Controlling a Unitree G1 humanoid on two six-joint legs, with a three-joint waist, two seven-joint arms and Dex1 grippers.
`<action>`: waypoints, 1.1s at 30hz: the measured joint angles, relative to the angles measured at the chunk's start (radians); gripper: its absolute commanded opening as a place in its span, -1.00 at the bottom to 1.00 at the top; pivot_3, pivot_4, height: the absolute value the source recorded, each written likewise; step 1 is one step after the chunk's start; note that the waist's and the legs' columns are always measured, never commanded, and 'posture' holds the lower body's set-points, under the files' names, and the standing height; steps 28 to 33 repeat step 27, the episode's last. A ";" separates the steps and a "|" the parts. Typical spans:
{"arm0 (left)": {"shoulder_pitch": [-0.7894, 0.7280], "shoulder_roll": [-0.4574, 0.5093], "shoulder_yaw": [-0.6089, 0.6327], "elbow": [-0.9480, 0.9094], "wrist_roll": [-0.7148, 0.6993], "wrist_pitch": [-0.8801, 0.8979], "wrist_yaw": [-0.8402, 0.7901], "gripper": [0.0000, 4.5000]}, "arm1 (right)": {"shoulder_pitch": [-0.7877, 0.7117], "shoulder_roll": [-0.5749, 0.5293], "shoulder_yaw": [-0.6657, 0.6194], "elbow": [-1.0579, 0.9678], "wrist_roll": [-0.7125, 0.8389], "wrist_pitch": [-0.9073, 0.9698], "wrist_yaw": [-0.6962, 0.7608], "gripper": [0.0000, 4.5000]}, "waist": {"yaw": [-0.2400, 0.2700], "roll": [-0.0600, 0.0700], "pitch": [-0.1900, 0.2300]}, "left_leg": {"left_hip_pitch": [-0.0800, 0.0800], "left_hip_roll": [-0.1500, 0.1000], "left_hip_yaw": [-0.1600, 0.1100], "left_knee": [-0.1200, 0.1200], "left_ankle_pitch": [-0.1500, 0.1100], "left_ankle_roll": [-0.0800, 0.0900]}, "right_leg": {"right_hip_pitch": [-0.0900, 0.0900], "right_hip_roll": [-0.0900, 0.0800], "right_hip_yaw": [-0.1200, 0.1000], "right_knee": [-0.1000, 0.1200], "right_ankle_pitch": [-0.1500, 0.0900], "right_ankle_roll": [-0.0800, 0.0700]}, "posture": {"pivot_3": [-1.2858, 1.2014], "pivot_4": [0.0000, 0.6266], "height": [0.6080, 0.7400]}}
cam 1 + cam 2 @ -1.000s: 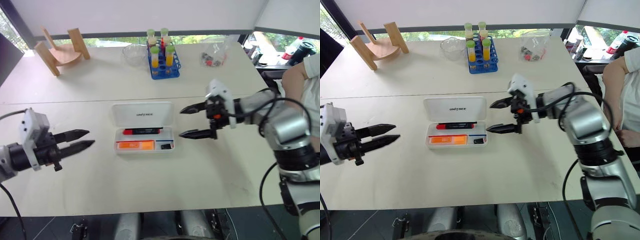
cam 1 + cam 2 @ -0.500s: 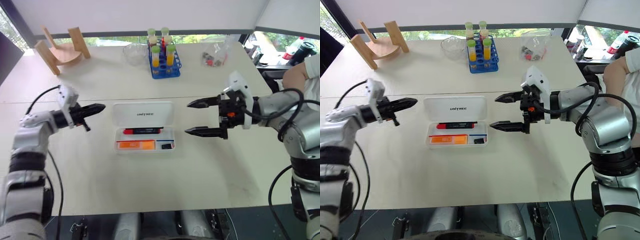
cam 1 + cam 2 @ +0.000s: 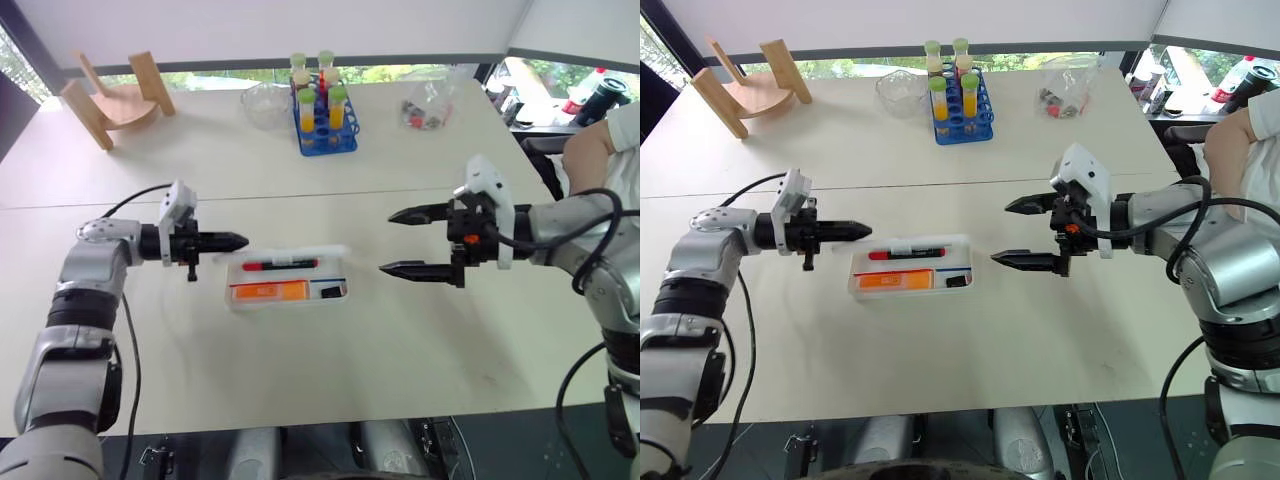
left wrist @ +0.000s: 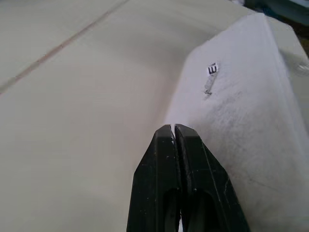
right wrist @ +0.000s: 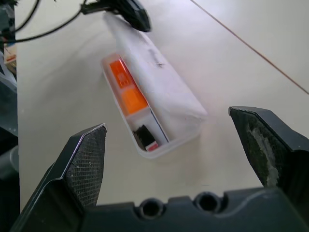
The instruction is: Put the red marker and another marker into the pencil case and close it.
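The pencil case [image 3: 287,296] lies mid-table with its white lid [image 3: 290,254] swung up, standing about on edge over the tray. Inside lie the red marker [image 3: 281,266], black with a red end, and the other marker [image 3: 270,291], a bright orange highlighter. My left gripper [image 3: 241,240] is shut and empty, pointing right, its tip at the lid's left end; in the left wrist view the shut fingertips [image 4: 174,131] meet the lid's outer face [image 4: 241,121]. My right gripper [image 3: 388,242] hangs open and empty just right of the case.
At the back stand a blue rack of tubes [image 3: 325,120], a glass bowl [image 3: 264,105], a wooden stand [image 3: 108,98] and a clear bag [image 3: 425,105]. A person's arm [image 3: 592,150] shows at the right edge. A small black piece [image 3: 331,292] lies in the case.
The lid lay flat open; now it stands raised. My left gripper shut, swung right and reached the lid's left end. My right gripper drew slightly away to the right, still open.
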 measured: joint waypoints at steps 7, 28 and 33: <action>0.141 -0.023 -0.089 -0.194 0.046 -0.041 0.041 -0.98 | 0.068 -0.031 0.024 -0.015 -0.027 -0.026 -0.009 1.00 | 0.006 0.001 -0.001 | 0.005 0.000 0.000 0.002 0.000 0.000 | 0.006 0.000 0.000 0.000 0.000 0.001 | 0.03 -0.52 1.00; 0.676 0.223 0.501 -0.883 -0.353 0.509 0.304 -0.98 | 0.051 -0.008 0.080 0.058 -0.047 -0.103 0.021 1.00 | 0.000 0.001 0.000 | 0.013 0.002 -0.001 -0.002 0.000 0.000 | 0.013 -0.002 0.001 -0.003 0.000 0.001 | 0.03 -0.52 1.00; 0.676 0.223 0.501 -0.883 -0.353 0.509 0.304 -0.98 | 0.051 -0.008 0.080 0.058 -0.047 -0.103 0.021 1.00 | 0.000 0.001 0.000 | 0.013 0.002 -0.001 -0.002 0.000 0.000 | 0.013 -0.002 0.001 -0.003 0.000 0.001 | 0.03 -0.52 1.00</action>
